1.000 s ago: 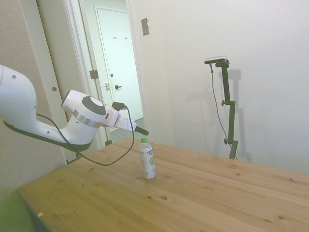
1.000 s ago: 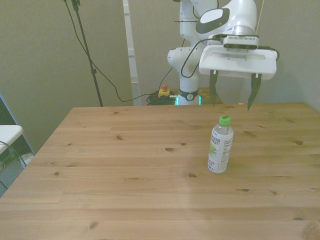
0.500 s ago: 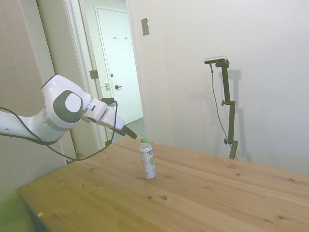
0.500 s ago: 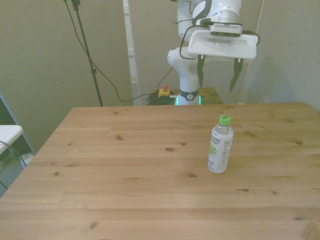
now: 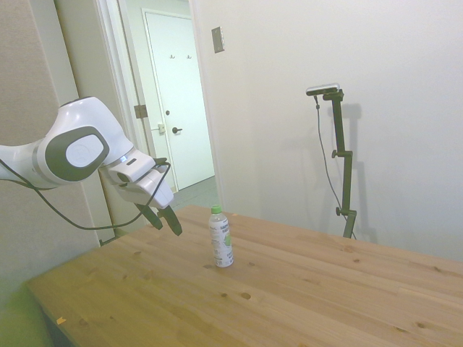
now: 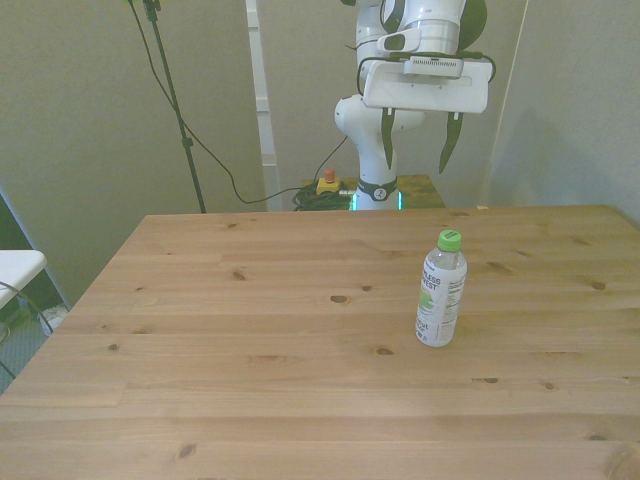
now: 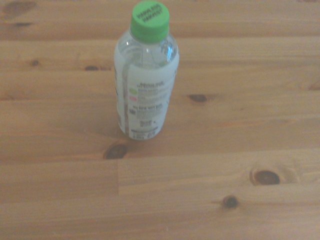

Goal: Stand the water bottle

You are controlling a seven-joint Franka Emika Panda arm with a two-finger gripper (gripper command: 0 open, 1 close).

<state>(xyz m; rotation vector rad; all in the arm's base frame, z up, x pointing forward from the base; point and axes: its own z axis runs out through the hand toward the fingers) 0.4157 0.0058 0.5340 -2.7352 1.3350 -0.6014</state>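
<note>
On table point(image 6: 250, 400): one water bottle point(image 6: 441, 290), apparently upright | end effector point(image 6: 415, 150): fingers spread, holding nothing

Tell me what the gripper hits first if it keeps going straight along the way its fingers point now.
Likely the bare table short of the water bottle. The open gripper points down and toward the bottle, but depth is uncertain.

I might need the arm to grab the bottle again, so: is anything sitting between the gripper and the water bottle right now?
Nothing visible does. The water bottle stands upright on bare wooden table, and the gripper hangs open above the table's far edge with only open air between them.
</note>
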